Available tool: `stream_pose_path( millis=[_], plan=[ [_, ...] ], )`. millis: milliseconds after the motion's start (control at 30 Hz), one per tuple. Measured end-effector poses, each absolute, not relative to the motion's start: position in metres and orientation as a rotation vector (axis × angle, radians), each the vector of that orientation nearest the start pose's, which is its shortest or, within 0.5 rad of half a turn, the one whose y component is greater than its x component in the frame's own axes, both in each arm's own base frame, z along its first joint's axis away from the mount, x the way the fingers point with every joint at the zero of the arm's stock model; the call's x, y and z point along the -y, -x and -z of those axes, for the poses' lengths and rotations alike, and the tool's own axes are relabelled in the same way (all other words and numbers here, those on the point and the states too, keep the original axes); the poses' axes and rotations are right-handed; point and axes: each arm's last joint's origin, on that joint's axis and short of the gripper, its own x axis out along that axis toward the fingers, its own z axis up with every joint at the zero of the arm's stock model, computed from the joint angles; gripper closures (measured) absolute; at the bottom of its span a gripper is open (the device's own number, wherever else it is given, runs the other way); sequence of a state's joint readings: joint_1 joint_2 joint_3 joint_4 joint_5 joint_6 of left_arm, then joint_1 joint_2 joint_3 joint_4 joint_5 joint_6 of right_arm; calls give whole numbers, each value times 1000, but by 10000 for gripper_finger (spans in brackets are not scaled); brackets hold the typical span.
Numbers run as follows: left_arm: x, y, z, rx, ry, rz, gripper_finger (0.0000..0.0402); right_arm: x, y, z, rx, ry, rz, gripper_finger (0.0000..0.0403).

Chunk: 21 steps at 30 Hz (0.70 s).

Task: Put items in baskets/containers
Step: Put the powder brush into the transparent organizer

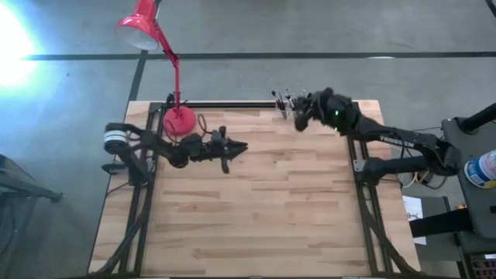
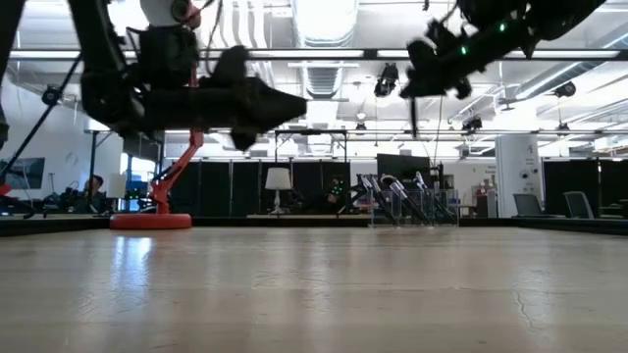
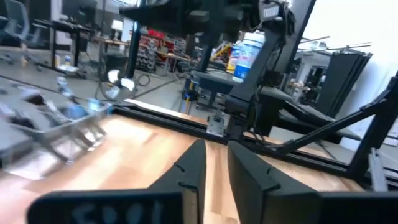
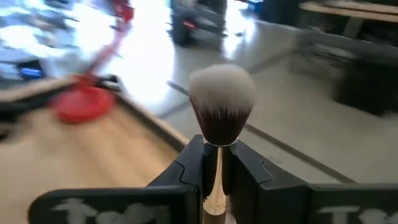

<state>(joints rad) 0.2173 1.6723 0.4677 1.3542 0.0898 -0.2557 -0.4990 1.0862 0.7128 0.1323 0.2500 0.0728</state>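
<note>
We hold a fluffy makeup brush [image 4: 221, 106] in our right gripper [image 4: 214, 165], fingers clamped on its handle, above the clear organiser [image 1: 285, 103] at the tabletop's [image 1: 256, 209] far edge. Several brushes already stand inside; this one is not yet in. Our left gripper [image 1: 232, 147] hovers near the red lamp [image 1: 178, 120], fingers narrow and empty.

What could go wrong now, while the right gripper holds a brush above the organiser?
1. The right gripper pinches the makeup brush only by its thin ferrule, so it might slip or tilt.
2. The clear organiser stands at the table's far edge, already holding brushes; a push could tip it or knock it off.
3. The left gripper hovers empty near the red lamp and might bump it.
</note>
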Motion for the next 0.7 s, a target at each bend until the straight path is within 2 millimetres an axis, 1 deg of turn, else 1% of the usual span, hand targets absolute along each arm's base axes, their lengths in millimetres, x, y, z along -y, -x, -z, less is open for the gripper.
stream_pose_path(
  millis=[133,200,267,367,500,700],
  plan=[
    [-64,-253,-178,182,204,-150,374,159,-185,-270,-293,-110,910,367],
    [-66,-240,-180,191,201,-172,392,176,-178,-261,-336,-127,946,367],
    [-67,-227,-180,196,199,-194,398,190,-174,-252,-362,-150,968,367],
    [-68,-211,-180,212,192,-217,400,204,-170,-239,-405,-178,1000,367],
    [-68,-193,-178,221,188,-250,401,216,-170,-222,-462,-207,1023,367],
    [-67,-177,-175,233,189,-301,401,233,-172,-206,-449,-241,1064,367]
  ],
)
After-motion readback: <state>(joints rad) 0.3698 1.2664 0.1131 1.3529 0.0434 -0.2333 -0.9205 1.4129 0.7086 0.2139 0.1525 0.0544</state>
